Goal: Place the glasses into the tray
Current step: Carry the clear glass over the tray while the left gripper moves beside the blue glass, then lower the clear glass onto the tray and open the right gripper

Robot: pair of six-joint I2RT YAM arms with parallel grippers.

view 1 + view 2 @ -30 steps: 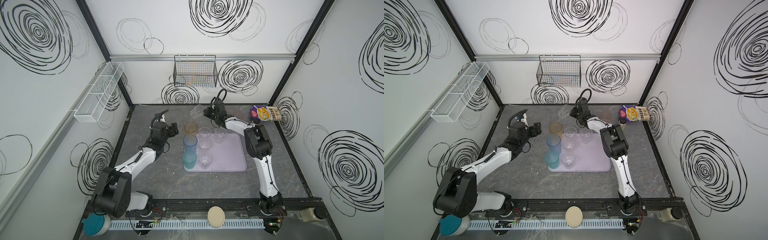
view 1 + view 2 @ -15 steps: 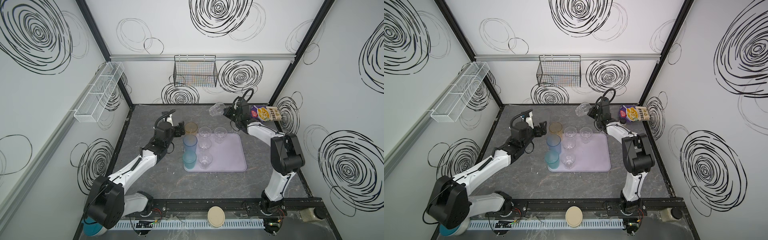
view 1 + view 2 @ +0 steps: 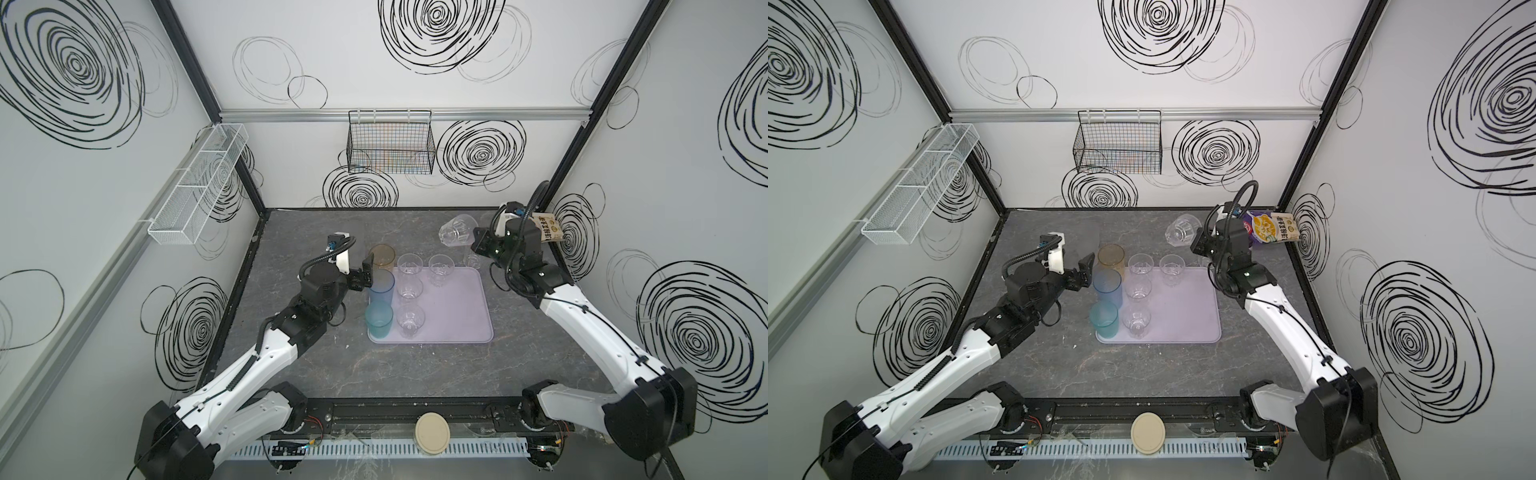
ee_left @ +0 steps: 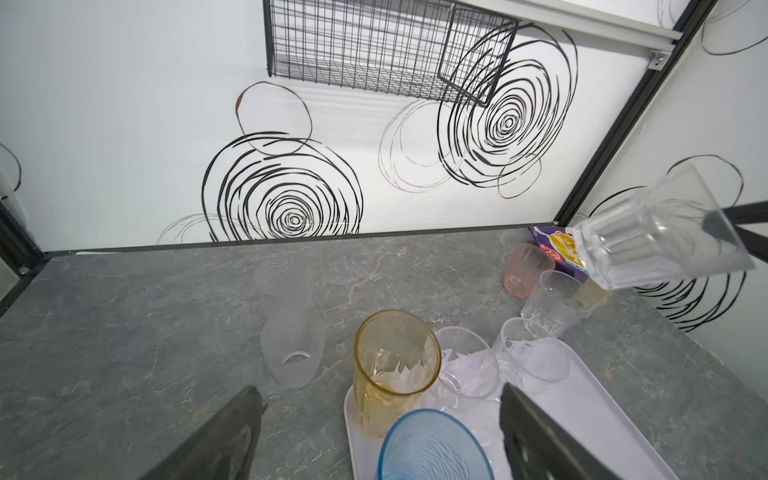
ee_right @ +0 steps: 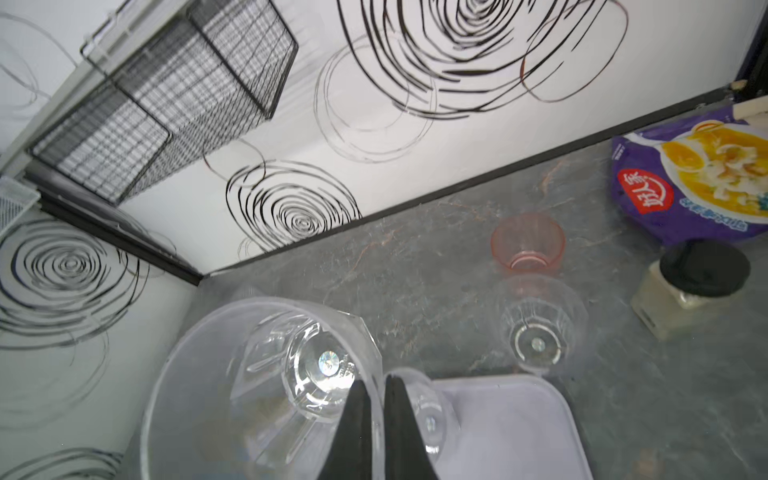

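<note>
left end effector point(image 3: 1086, 274): wide open, empty, beside amber glass point(image 3: 382, 259) at far-left corner of tray point(image 3: 457, 316) | right end effector point(image 5: 372, 386): pinched on rim of clear tumbler point(image 3: 455, 235), tilted in air beyond tray's far-right corner

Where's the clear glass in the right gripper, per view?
Top view: clear glass tilted in the air past the tray's far right corner.
Top view: same, left of the snack bag.
Left wrist: in the air, in front of the snack bag.
Right wrist: close up, rim pinched by the right gripper.
Shared landmark: black wire basket.
</note>
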